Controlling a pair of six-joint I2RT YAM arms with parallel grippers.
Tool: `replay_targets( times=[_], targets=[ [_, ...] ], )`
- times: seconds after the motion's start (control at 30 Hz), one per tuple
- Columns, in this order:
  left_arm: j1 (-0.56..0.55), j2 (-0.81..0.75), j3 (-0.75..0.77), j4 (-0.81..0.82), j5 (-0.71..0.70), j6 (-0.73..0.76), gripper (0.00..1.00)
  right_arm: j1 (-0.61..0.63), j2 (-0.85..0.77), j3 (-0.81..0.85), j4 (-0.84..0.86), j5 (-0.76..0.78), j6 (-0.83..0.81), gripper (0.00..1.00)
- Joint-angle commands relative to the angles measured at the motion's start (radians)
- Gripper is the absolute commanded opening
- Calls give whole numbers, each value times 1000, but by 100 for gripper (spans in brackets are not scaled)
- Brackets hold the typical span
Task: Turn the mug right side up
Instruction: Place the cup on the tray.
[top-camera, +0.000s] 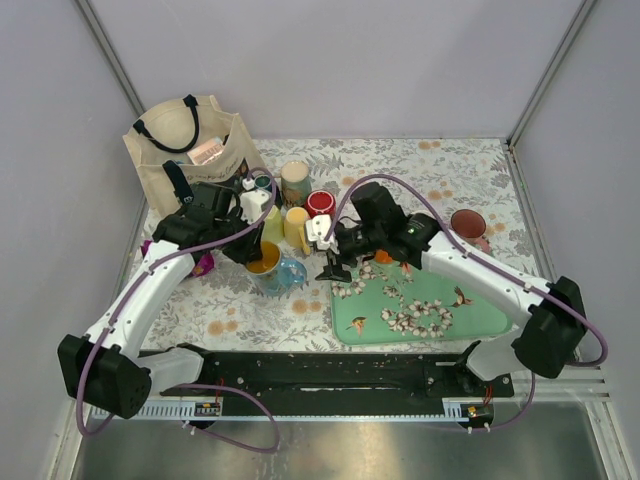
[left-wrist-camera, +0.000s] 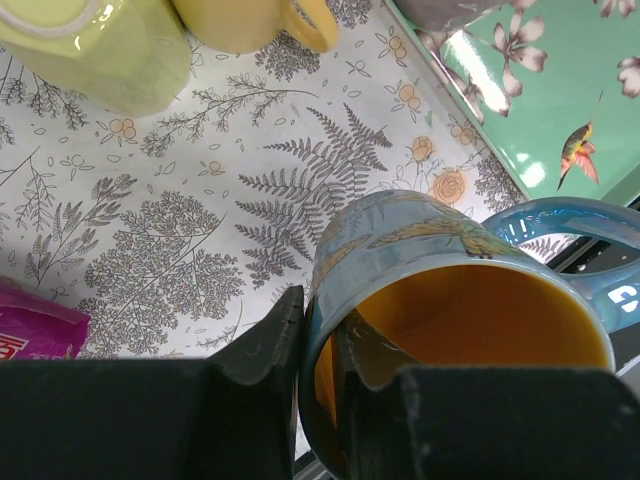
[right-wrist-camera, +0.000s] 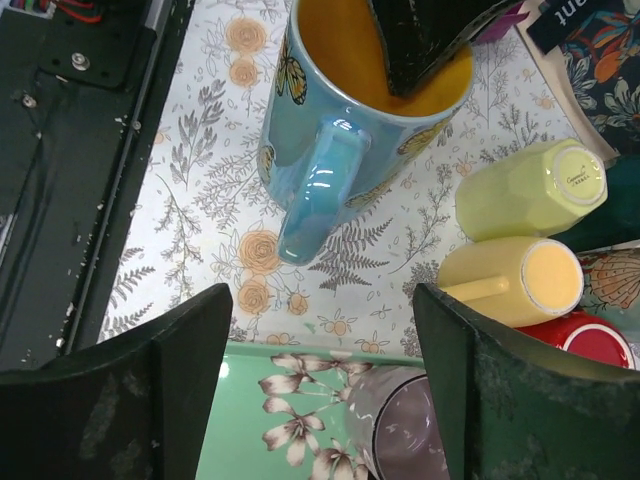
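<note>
**Mug held mouth-up, left jaws not yet off the rim**

The desk (top-camera: 450, 170), under a flowered cloth, carries a canvas tote bag (top-camera: 185, 150) at the far left and a green tray (top-camera: 440, 310) near the right arm's side. Between the two is the blue mug (top-camera: 272, 268). Its orange inside faces upward and its handle points toward the tray.

The left arm (top-camera: 150, 290) reaches in from the left, and the left jaws are clamped on the mug's rim, one finger inside the cup and one against the outer wall. The right arm (top-camera: 480, 275) hangs over the tray's far-left corner. The right jaws are spread wide with nothing between them, near the mug's handle but apart from it.

By the look of it the turning itself is done, since the mouth is up. Whether the mug's weight rests on the cloth cannot be told. What seems to come next is for the right jaws to take the mug by its handle, then for the left to let go of the rim.

Just beyond it are a pale green cup (right-wrist-camera: 530, 190), a yellow mug (right-wrist-camera: 510, 280) and a red cup (top-camera: 320, 203)
</note>
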Motion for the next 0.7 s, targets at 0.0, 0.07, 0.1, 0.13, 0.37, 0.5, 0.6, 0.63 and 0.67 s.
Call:
replay_targets(
  times=[0.0, 0.07, 0.1, 0.13, 0.37, 0.5, 0.6, 0.63, 0.67],
  targets=[
    [9, -2, 83, 92, 56, -82, 0, 20, 50, 80, -17, 50, -59, 79],
    [11, 3, 84, 104, 63, -93, 0, 28, 76, 94, 3, 67, -36, 76],
    [11, 3, 83, 110, 74, -101, 0, 34, 93, 100, 17, 79, -25, 75],
    [11, 3, 84, 116, 85, -113, 0, 40, 108, 104, 24, 93, -17, 73],
    [18, 1, 84, 145, 115, -165, 0, 79, 174, 134, 64, 128, 3, 66],
    [31, -5, 74, 165, 160, -179, 0, 90, 197, 120, 98, 183, 21, 51],
    [49, -13, 54, 187, 204, -228, 5, 93, 214, 117, 103, 255, 27, 0],
    [54, -14, 47, 190, 215, -230, 14, 90, 216, 115, 101, 269, 32, 0],
    [57, -16, 41, 191, 218, -230, 23, 91, 210, 109, 93, 276, 24, 0]
  ],
)
